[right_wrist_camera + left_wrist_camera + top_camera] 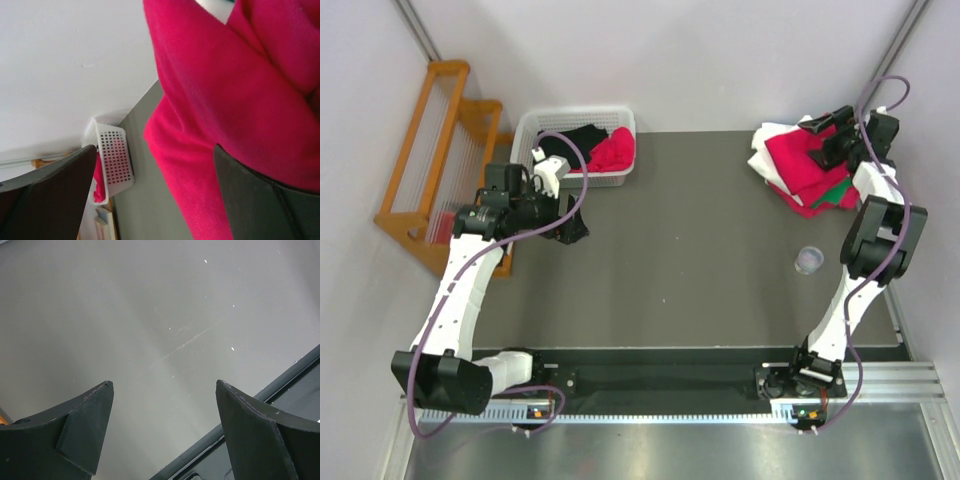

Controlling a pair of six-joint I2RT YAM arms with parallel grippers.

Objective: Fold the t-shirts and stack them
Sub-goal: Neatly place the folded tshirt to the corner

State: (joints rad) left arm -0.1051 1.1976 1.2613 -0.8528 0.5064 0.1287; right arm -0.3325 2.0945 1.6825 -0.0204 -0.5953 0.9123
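Note:
Folded t-shirts (798, 165) lie stacked at the table's back right: a crimson-red one on top, with white and green edges showing beneath. My right gripper (816, 140) hovers at the stack's far side and is open. In the right wrist view the crimson t-shirt (235, 95) fills the upper right, reaching between the spread fingers of the right gripper (155, 148). More t-shirts, one black (584, 134) and one red (613, 152), lie loose in the white basket (532, 128). My left gripper (570, 227) sits just in front of the basket; in its wrist view it (165, 383) is open over bare grey surface.
A small clear cup (808, 261) stands on the table's right side, near the right arm. An orange wooden rack (428, 150) leans beyond the table's left edge. The basket (116, 157) also appears far off in the right wrist view. A dark frame rail (280, 385) crosses the left wrist view.

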